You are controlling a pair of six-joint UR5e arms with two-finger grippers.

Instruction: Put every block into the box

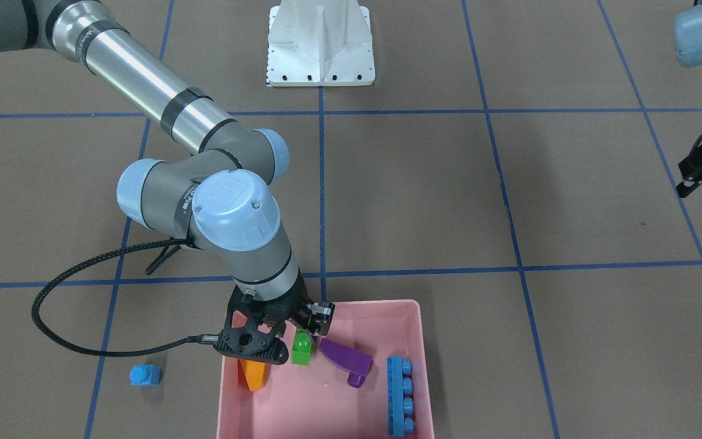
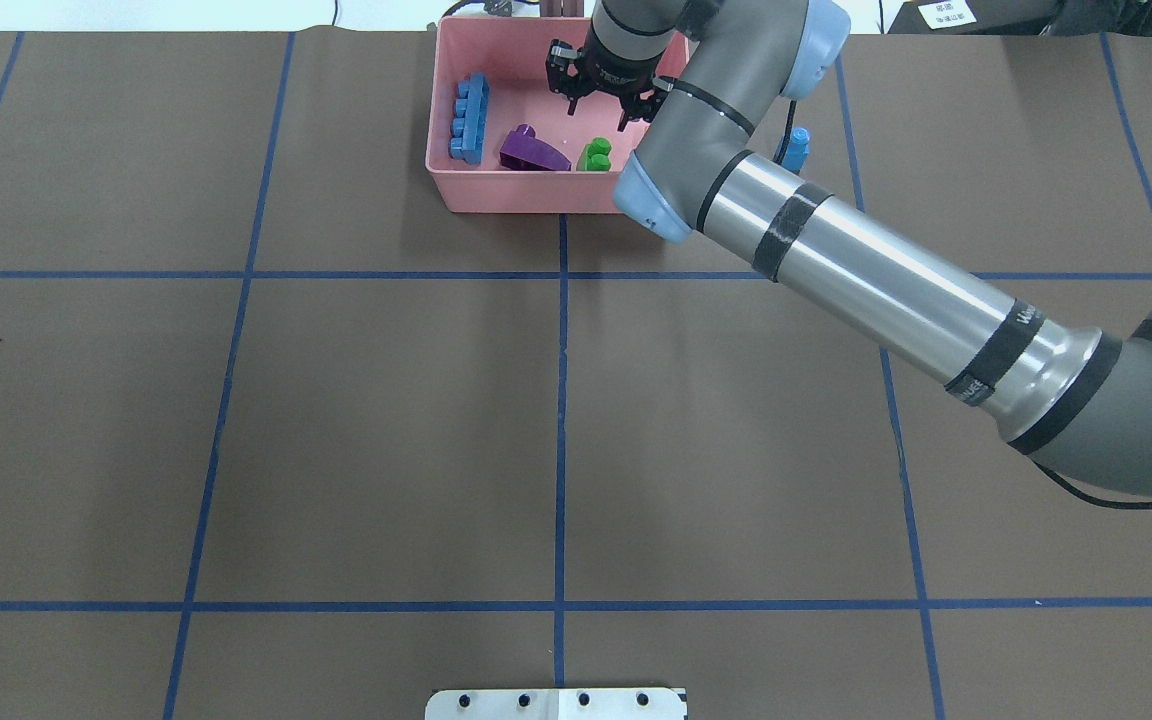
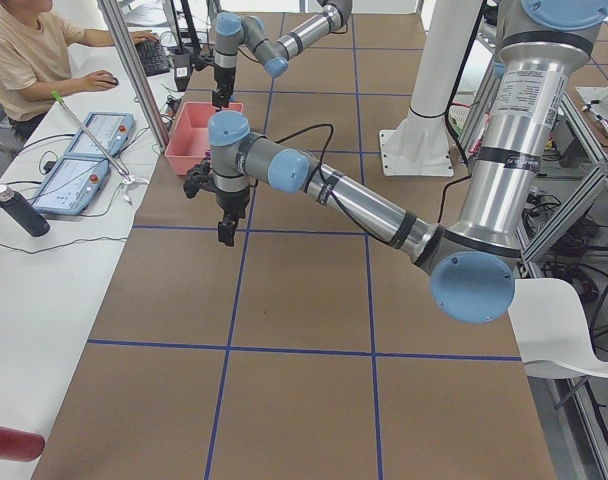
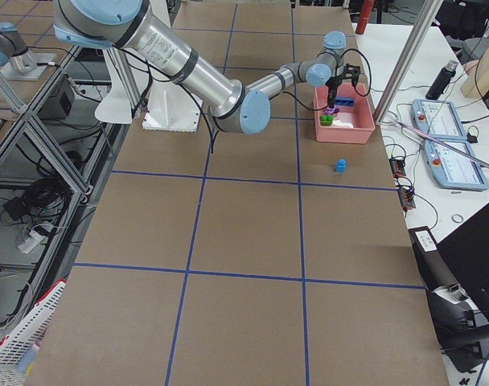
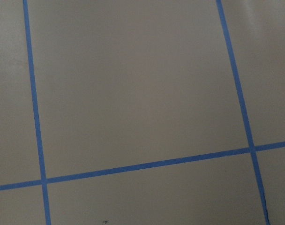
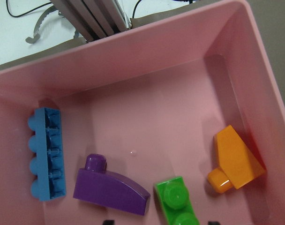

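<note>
The pink box (image 1: 387, 308) stands at the table edge. In it lie the long blue block (image 1: 400, 396), the purple sloped block (image 1: 345, 360), the green block (image 1: 301, 350) and the orange block (image 1: 253, 373). The small blue block (image 1: 145, 375) lies on the table outside the box, by its side wall. My right gripper (image 1: 293, 332) hangs open and empty just above the green block (image 6: 176, 200). My left gripper (image 1: 701, 171) hovers far off over bare table; it is open.
The white metal base (image 1: 320, 49) stands at the robot's side of the table. A black cable (image 1: 52, 317) loops from the right wrist over the table beside the small blue block. An operator (image 3: 24, 60) sits beyond the box.
</note>
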